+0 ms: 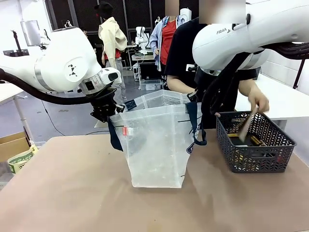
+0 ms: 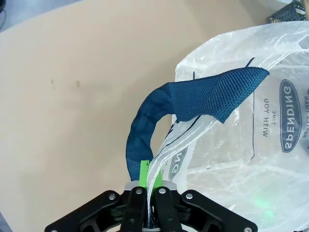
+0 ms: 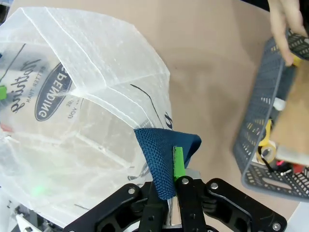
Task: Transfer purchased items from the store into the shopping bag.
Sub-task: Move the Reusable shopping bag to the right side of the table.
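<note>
Left gripper (image 2: 147, 191): clamped on the bag rim, pulling the mouth open.
Right gripper (image 3: 170, 186): clamped on the navy strap (image 3: 161, 154) at the opposite rim.
Shopping bag (image 1: 157, 145): table centre, upright, spread for loading.
Purchased items (image 1: 241, 137): in the basket (image 1: 270, 157) at the bag's 3 o'clock, person's hand (image 1: 258, 102) above.

Translucent white shopping bag (image 1: 157, 145) with navy straps (image 2: 203, 94); dark grey lattice basket (image 1: 256, 162).

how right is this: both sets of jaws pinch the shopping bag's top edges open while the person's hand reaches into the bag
One thing is wrong: the front view shows the person's hand reaching into the dark grey basket, not the shopping bag. Both sets of jaws do pinch the bag's top edges open.
</note>
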Available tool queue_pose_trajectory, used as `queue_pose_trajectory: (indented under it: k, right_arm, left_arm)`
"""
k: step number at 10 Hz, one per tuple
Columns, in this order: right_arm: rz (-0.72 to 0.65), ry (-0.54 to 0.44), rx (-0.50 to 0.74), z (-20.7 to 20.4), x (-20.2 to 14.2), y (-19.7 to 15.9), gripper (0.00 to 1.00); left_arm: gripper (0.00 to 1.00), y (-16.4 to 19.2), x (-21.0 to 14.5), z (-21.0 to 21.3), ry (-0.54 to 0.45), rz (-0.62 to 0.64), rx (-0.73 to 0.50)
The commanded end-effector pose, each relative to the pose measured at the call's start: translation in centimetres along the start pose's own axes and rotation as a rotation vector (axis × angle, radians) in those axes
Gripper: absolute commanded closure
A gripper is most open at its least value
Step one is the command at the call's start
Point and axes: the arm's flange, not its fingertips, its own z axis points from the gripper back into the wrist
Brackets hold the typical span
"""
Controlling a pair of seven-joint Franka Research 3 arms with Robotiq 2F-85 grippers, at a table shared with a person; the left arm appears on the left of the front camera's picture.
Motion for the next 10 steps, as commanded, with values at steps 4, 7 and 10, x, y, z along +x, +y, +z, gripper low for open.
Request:
queue_pose_trajectory:
  k: [4, 7, 10]
  right_arm:
    - [-0.006, -0.001, 0.006, 0.03, 0.0, -0.05, 1.0]
    - [-0.006, -0.001, 0.006, 0.03, 0.0, -0.05, 1.0]
    - [-0.006, -0.001, 0.006, 0.03, 0.0, -0.05, 1.0]
  left_arm:
    - [1.0, 0.26, 0.05, 0.12, -0.002, 0.003, -0.003]
    - [1.0, 0.26, 0.05, 0.12, -0.002, 0.003, -0.003]
    - [1.0, 0.26, 0.05, 0.12, -0.002, 0.003, -0.003]
